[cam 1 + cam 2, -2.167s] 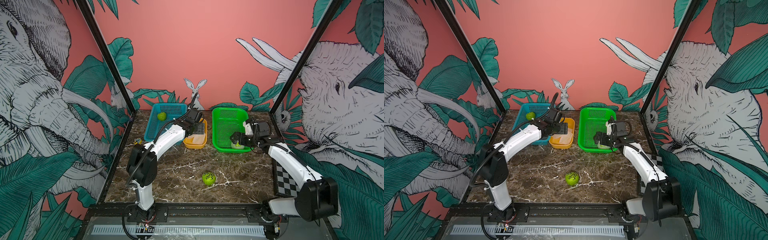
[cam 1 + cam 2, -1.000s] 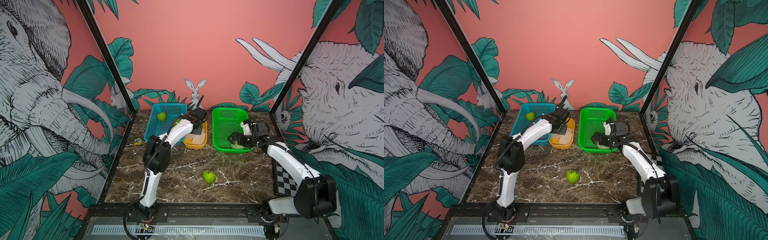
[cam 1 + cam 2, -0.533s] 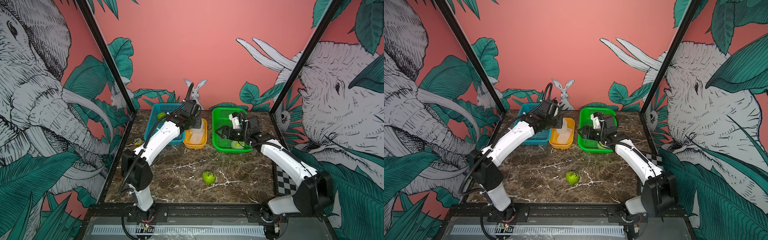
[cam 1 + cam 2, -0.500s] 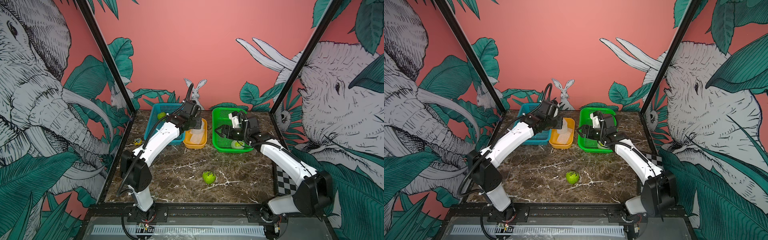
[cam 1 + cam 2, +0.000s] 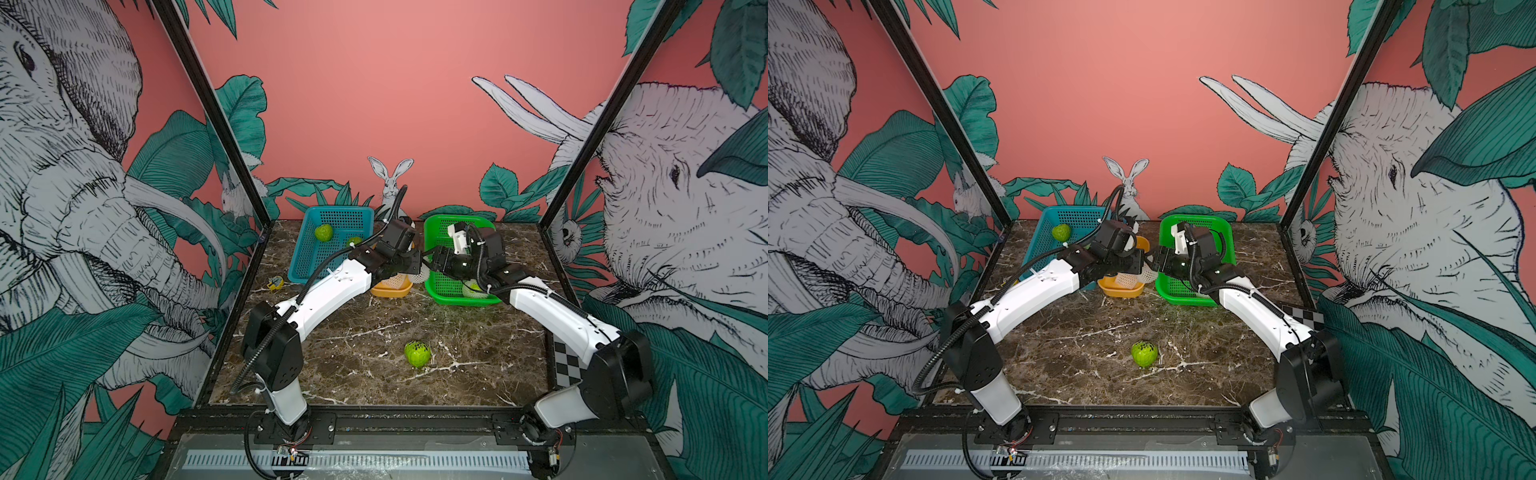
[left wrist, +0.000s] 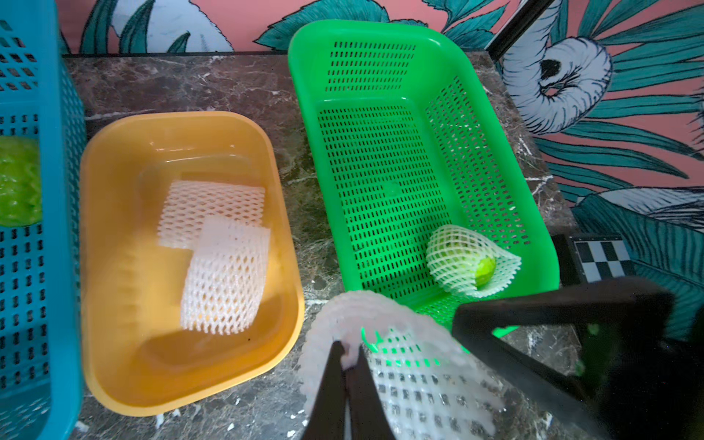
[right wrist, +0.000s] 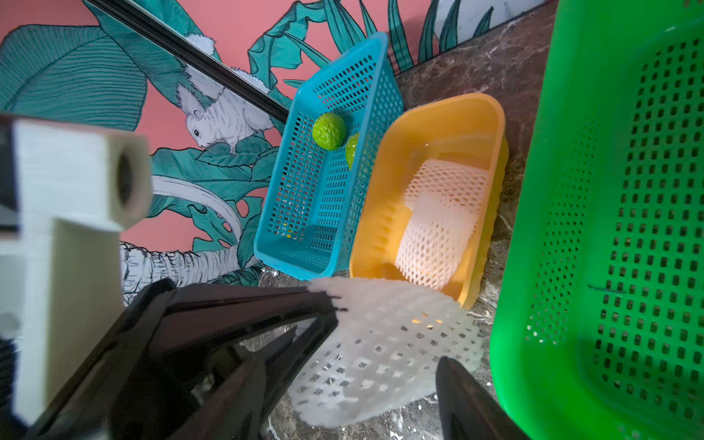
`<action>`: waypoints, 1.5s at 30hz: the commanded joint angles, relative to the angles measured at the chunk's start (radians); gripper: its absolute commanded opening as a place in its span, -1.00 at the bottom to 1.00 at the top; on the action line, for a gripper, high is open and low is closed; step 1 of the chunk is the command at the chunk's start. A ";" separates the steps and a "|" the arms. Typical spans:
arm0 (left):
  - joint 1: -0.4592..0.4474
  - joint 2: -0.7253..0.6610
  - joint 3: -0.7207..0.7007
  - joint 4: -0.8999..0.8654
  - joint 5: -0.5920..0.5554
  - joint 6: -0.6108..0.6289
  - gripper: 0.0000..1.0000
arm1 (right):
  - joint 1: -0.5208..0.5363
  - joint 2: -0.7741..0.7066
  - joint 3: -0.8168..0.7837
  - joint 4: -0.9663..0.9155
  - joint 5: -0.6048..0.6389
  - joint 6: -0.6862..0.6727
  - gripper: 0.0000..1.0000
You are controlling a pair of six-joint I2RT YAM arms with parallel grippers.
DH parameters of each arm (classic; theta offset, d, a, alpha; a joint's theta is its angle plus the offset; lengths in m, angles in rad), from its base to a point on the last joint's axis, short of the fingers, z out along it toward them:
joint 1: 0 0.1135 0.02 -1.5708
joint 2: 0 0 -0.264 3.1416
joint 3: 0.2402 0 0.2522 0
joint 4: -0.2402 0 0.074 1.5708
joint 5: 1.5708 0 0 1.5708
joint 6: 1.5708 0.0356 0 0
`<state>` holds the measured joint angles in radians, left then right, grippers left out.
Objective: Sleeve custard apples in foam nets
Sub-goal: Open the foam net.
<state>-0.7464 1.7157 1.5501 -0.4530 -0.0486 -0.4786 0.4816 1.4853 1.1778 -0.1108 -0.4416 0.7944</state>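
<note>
My left gripper [image 6: 348,350] is shut on the rim of an off-white foam net [image 6: 411,373], held above the table between the yellow tub and the green basket in both top views [image 5: 420,272] [image 5: 1143,273]. My right gripper [image 7: 384,343] faces it from the other side, open, with the net's loose end between its fingers. Two more foam nets [image 6: 223,244] lie in the yellow tub. One bare custard apple [image 5: 417,353] sits on the table in front. Two custard apples [image 7: 328,130] [image 7: 352,148] lie in the blue basket. A netted custard apple [image 6: 468,261] lies in the green basket.
The blue basket [image 5: 336,216], yellow tub [image 5: 390,291] and green basket [image 5: 451,293] stand in a row at the back. A checkerboard card [image 5: 566,361] lies at the right edge. A small yellow object [image 5: 275,284] lies at the left edge.
My left gripper lifted a foam net out of the yellow tub and carried it rightward. My right gripper left the green basket, moved left to meet the net, and its jaws narrowed.
</note>
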 commanded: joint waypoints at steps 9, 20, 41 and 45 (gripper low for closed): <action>-0.033 -0.103 -0.113 0.095 -0.038 -0.027 -1.00 | 0.007 0.050 0.026 -0.117 0.135 -0.025 -0.02; -0.033 -0.120 -0.157 0.066 -0.149 0.088 -1.00 | 0.010 -0.005 -0.026 -0.226 0.238 -0.123 -1.00; 0.033 -0.142 -0.202 0.161 -0.010 0.041 -1.00 | 0.010 -0.046 0.007 -0.158 -0.001 -0.180 -0.18; 0.104 -0.151 -0.212 0.207 0.089 0.117 -1.00 | -0.034 -0.080 0.012 -0.171 -0.088 -0.178 0.05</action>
<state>-0.6800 1.6024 1.3506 -0.3008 -0.0399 -0.4110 0.4774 1.4574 1.1603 -0.3096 -0.4397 0.6201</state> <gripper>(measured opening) 0.055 0.514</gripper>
